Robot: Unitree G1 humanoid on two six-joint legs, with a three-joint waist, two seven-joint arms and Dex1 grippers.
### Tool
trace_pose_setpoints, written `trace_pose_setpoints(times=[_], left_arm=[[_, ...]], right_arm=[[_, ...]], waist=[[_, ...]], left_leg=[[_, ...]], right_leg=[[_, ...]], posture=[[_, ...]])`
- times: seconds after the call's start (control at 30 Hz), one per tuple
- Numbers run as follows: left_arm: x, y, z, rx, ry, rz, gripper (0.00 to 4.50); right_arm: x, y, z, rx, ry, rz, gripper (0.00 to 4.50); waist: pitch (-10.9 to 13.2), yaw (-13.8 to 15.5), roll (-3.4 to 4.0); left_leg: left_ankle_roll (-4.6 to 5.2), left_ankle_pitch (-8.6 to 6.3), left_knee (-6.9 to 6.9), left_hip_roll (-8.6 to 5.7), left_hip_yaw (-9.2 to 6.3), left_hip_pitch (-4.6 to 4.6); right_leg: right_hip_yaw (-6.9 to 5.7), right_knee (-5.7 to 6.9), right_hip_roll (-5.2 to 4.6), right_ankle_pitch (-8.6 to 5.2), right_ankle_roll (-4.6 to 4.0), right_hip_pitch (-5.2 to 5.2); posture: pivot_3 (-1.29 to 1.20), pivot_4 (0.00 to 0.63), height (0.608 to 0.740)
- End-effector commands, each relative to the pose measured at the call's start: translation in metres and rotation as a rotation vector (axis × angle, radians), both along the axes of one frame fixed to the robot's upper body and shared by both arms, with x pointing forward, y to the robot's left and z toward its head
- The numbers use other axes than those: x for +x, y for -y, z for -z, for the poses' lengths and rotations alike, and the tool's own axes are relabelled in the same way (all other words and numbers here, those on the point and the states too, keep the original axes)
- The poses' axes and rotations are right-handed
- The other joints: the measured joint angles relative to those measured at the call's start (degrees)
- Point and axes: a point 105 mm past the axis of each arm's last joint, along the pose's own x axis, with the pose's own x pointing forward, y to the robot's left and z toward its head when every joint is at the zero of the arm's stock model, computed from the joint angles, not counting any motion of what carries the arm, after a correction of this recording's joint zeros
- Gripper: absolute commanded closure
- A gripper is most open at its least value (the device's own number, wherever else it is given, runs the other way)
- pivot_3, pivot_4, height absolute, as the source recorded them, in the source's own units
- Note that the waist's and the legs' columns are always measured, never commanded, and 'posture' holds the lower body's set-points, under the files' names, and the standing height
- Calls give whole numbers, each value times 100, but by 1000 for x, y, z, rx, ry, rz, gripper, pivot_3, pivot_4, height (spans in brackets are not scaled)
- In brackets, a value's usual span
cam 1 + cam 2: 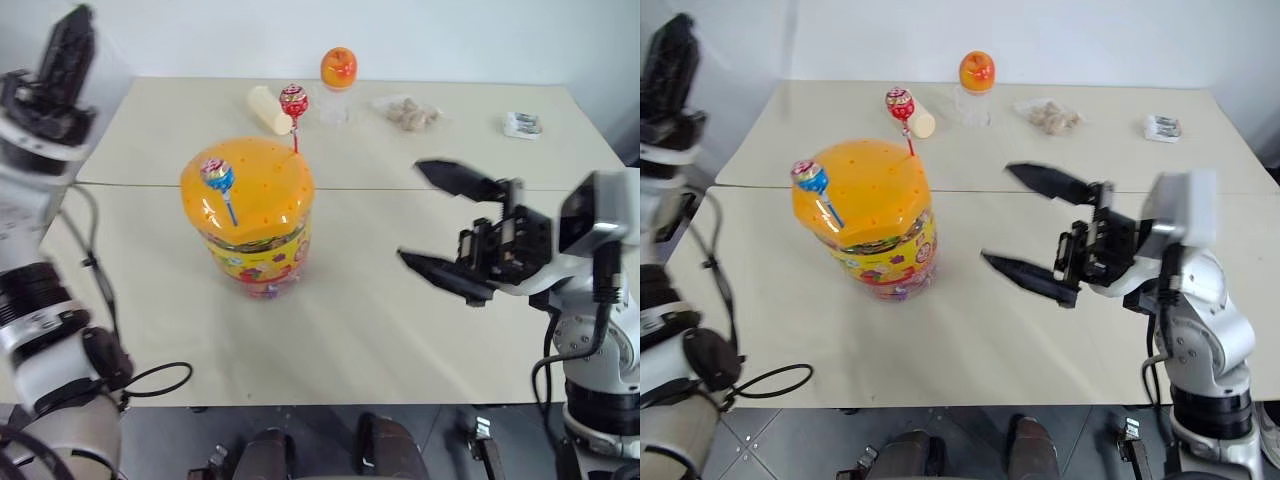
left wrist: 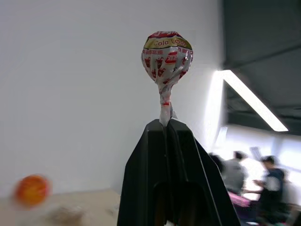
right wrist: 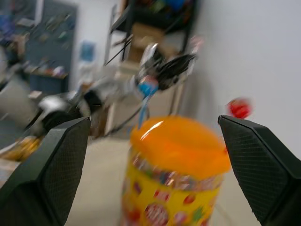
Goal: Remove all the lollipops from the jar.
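While left gripper (image 2: 165,125) clamps pink lollipop (image 2: 166,55) | right gripper (image 1: 440,222) gapes beside jar (image 1: 255,215)

Cream table (image 1: 400,300) bears the jar (image 1: 255,235), orange-topped cup (image 1: 337,85), perhaps snack packets (image 1: 405,112).

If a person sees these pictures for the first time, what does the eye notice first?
First, the jar with its domed orange lid, standing near the middle of the table, with a blue lollipop and a red lollipop sticking up from the lid. Next, the right gripper, open wide and facing the jar from the side. The left gripper is shut on a pink-white lollipop, raised off to the side.
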Motion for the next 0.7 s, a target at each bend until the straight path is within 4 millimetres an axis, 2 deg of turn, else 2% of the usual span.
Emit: trace_pose_setpoints(times=[0.03, 0.1, 0.13, 0.2, 0.23, 0.37, 0.47, 0.57, 0.67, 0.7], left_arm=[[-12, -32, 58, 301, -291, -218, 4484], [-35, -58, 114, 441, -578, -301, 4484], [-48, -65, 135, 491, -681, -313, 4484], [-72, -69, 166, 546, -816, -306, 4484], [-80, -67, 175, 554, -846, -297, 4484], [-91, -64, 190, 548, -896, -347, 4484], [-93, -55, 194, 563, -892, -334, 4484], [-96, -52, 196, 588, -891, -312, 3822], [-100, -51, 198, 620, -887, -272, 2917], [-101, -53, 195, 653, -870, -241, 2664]], right_arm=[[-4, -4, 14, -134, 9, -99, 0], [-4, -8, 21, -161, 3, -143, 0], [-4, -9, 24, -172, 7, -159, 0], [-4, -11, 31, -191, 15, -179, 0], [-3, -11, 34, -198, 18, -186, 0], [5, -11, 40, -163, -10, -180, 0], [9, -9, 48, -185, -10, -178, 0], [12, -7, 51, -188, -17, -161, 0], [16, -6, 48, -159, -29, -133, 0], [22, -6, 39, -106, -54, -96, 0]], waist=[[0, -39, 0], [1, -61, 2], [3, -56, -3], [6, -28, -8], [13, 14, -27], [16, 266, -41], [15, 324, -42], [15, 295, -41], [16, 236, -40], [16, 203, -40]], left_leg=[[0, 0, -10, 0, 11, 8], [-1, -1, -17, 3, 20, 8], [-2, -1, -21, 2, 22, 8], [-3, -2, -20, 5, 23, 2], [-5, -3, -17, 4, 24, -1], [-8, -6, 21, 10, 8, -18], [-8, -8, 31, 9, 7, -18], [-10, -9, 24, 10, 13, -14], [-11, -10, 13, 11, 20, -11], [-11, -10, 12, 11, 21, -11]], right_leg=[[1, 0, 0, 0, 0, -2], [-1, 0, 0, -1, -1, -11], [0, 2, 0, -1, -2, -13], [-1, -3, 0, -2, -3, -19], [0, -2, 0, -2, -3, -19], [-2, -7, 0, -2, -4, -9], [1, -6, 0, -2, -4, -4], [1, -4, 0, -3, -5, -8], [-1, 0, 1, -5, -10, -15], [-1, -1, 1, -5, -10, -15]], posture=[[0, 150, 740], [0, 150, 740], [0, 150, 740], [0, 150, 740], [0, 150, 740], [0, 150, 740], [0, 150, 740], [0, 150, 740], [0, 150, 740], [0, 150, 740]])
